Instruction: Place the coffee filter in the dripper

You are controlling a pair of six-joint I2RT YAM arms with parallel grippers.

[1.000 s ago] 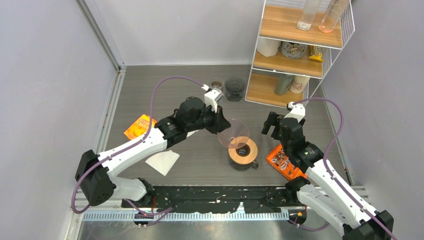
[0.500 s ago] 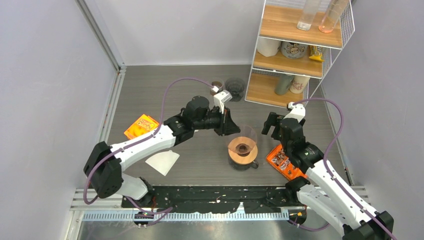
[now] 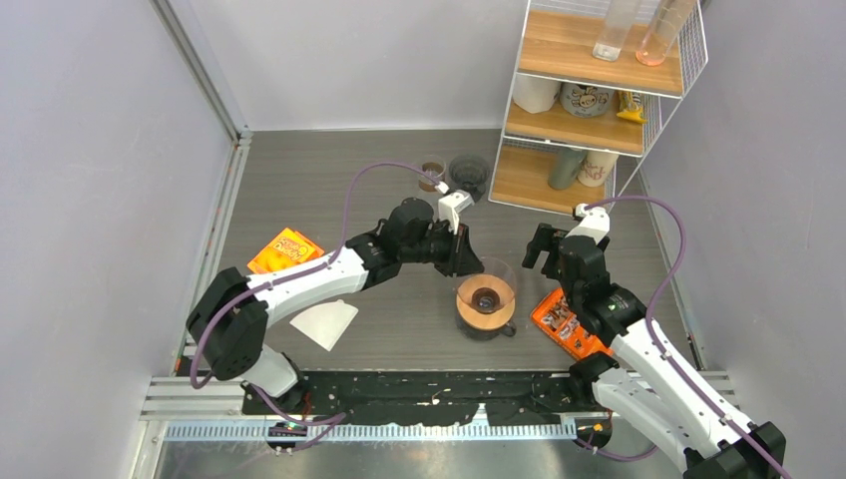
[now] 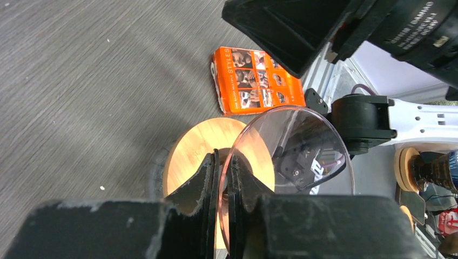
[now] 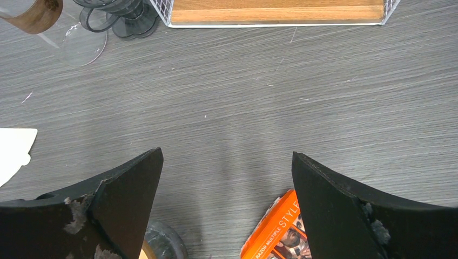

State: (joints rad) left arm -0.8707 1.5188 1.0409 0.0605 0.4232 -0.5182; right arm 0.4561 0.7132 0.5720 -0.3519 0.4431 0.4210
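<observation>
The coffee filter [image 3: 324,321] is a white paper lying flat on the table at the front left. My left gripper [image 3: 472,262] is shut on the rim of the clear dripper [image 3: 497,272] and holds it tilted just above the carafe with a round wooden collar [image 3: 485,302]. In the left wrist view the fingers [image 4: 208,178] pinch the dripper's thin rim [image 4: 302,143] over the wooden collar [image 4: 192,148]. My right gripper [image 3: 545,250] is open and empty to the right of the carafe, seen in its wrist view [image 5: 227,172] above bare table.
An orange box [image 3: 566,323] lies right of the carafe, under the right arm. An orange packet [image 3: 280,250] lies at the left. A dark glass [image 3: 467,177] and a brown cup [image 3: 431,169] stand at the back. A wire shelf [image 3: 599,100] fills the back right.
My left gripper has carried the clear dripper a little to the right and down, to just over the carafe's wooden collar. The right arm has not moved.
</observation>
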